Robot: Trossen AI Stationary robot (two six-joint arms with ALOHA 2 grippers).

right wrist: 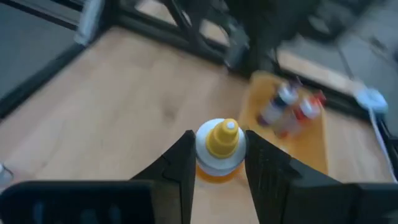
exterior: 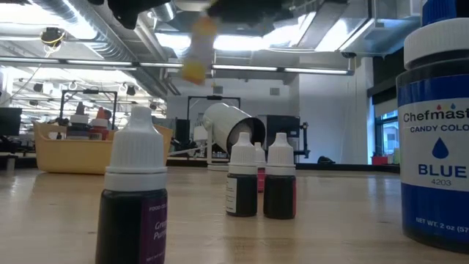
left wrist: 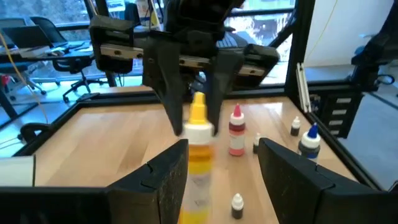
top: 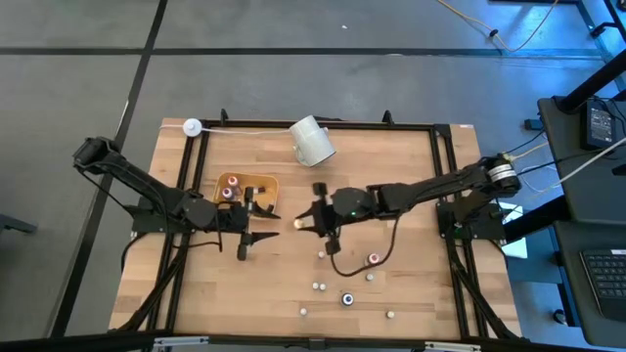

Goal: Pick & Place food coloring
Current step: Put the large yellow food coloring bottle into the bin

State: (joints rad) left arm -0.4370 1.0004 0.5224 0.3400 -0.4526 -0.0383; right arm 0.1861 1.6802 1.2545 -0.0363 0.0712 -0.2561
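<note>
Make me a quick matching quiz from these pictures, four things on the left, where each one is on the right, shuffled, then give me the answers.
Things
1. small yellow-capped dropper bottle
2. big white cylindrical cup
3. shallow yellow-orange tray
4. blue-capped dropper bottle

Places or states
A. lying on its side near the table's far edge
B. standing on the wood on the table's near side
C. gripped between the right tool's fingers
D. holding a couple of bottles, beside the left tool

Pairs: 1-C, 2-A, 3-D, 4-B
</note>
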